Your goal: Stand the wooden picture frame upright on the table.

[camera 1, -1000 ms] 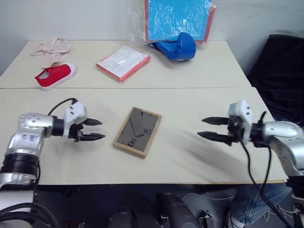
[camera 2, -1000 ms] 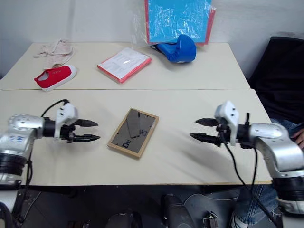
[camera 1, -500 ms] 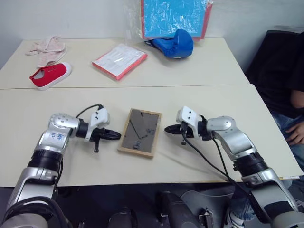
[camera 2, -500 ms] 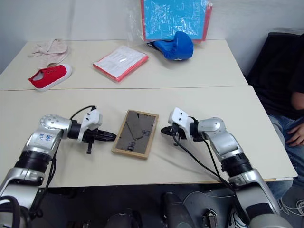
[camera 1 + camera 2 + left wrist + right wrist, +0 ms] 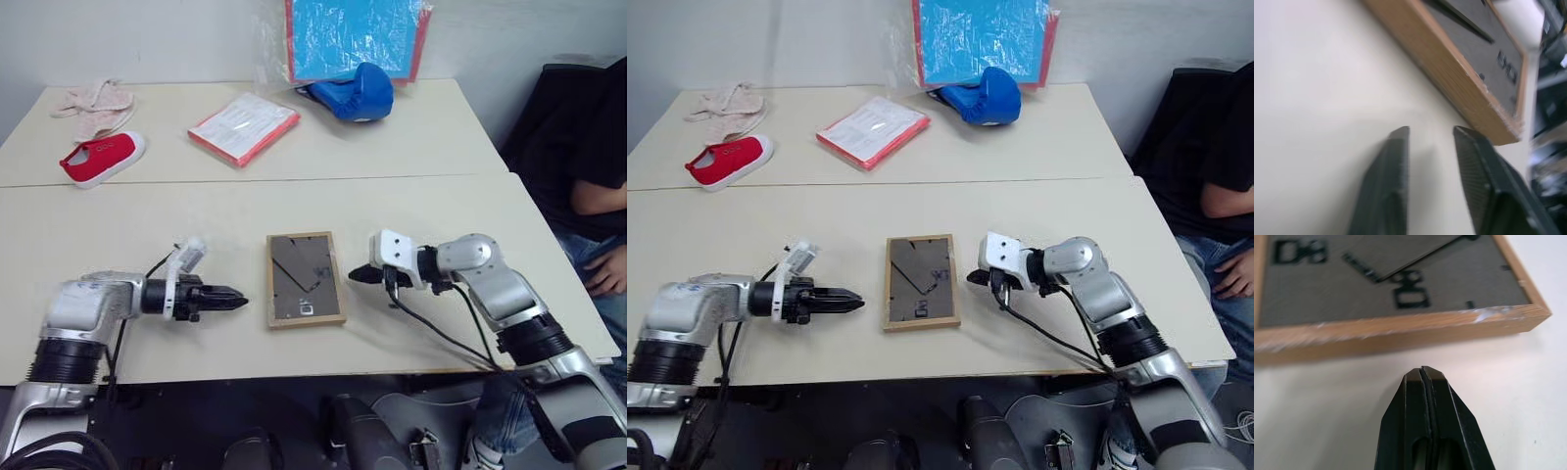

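1. Wooden picture frame (image 5: pixel 306 278) lies flat, back up, on the near section of the tabletop (image 5: pixel 441 225), long axis running away from the robot.
2. Right claw (image 5: pixel 1426 377), pressed shut and empty, points at the frame's right long edge, just beside it (the nearer of the two).
3. Left claw (image 5: pixel 1430 134), slightly parted and empty, faces the left edge, a little farther off.

Both arms are brushed silver metal with black ribbed joint collars and white wrist housings. A black cable loops from each wrist. The left gripper (image 5: pixel 235 297) and right gripper (image 5: pixel 355 275) each have two black tapered fingers (image 5: pixel 1388 186) with finely textured pads.
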{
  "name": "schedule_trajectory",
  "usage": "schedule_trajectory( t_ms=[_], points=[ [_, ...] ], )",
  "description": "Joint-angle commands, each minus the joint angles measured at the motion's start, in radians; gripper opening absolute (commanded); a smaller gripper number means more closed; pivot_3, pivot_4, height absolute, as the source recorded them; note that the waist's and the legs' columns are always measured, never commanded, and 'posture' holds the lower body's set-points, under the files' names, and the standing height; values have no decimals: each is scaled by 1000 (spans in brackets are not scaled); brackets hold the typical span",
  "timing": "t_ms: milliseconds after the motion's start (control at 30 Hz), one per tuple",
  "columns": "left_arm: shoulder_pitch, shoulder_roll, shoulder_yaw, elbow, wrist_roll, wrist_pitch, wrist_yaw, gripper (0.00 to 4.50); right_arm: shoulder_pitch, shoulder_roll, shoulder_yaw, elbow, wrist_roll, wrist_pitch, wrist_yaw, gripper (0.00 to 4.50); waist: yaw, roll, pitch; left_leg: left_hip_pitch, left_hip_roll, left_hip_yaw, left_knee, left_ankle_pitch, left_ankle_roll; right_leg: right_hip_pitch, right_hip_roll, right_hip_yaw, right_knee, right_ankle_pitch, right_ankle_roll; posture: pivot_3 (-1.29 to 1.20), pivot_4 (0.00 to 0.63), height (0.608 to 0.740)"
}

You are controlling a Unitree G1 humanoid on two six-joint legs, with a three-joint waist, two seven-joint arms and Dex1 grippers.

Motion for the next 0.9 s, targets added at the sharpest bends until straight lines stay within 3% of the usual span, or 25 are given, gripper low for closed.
schedule_trajectory(
  t_ms=[33,233,533,667,767,900],
  points=[
    [-7,-15,42,-58,-101,212,51,2708,-4,-2,25,-41,-42,-72,13,0,2,0,0,0,0,0,0,0,0,0,0,0,0,0,0,0,150,740],
    [-4,-107,19,-89,-133,347,177,4481,-33,50,72,-13,-125,-128,-22,0,5,0,0,1,-1,-1,1,0,0,1,0,0,0,0,0,0,150,740],
    [-52,-276,-30,-72,-116,354,325,4481,-29,92,81,-14,-168,-130,-41,0,32,4,-6,5,-2,-3,1,0,0,7,-2,-2,-2,0,0,0,150,740],
    [-101,-351,30,-36,-130,359,373,4481,-15,96,74,-34,-170,-116,-44,0,44,6,-7,8,-2,-8,1,-1,1,15,-3,-7,-8,0,1,0,150,740],
    [-123,-362,67,-21,-137,351,392,3962,-4,87,65,-43,-170,-111,-44,0,46,6,-7,7,-3,-10,1,-1,2,17,-4,-10,-10,1,1,0,150,740],
    [-133,-324,100,-15,-173,364,368,2660,15,63,45,-53,-165,-110,-47,0,40,6,-7,6,-2,-13,1,-1,1,16,-4,-13,-10,1,1,0,150,740]
  ],
)
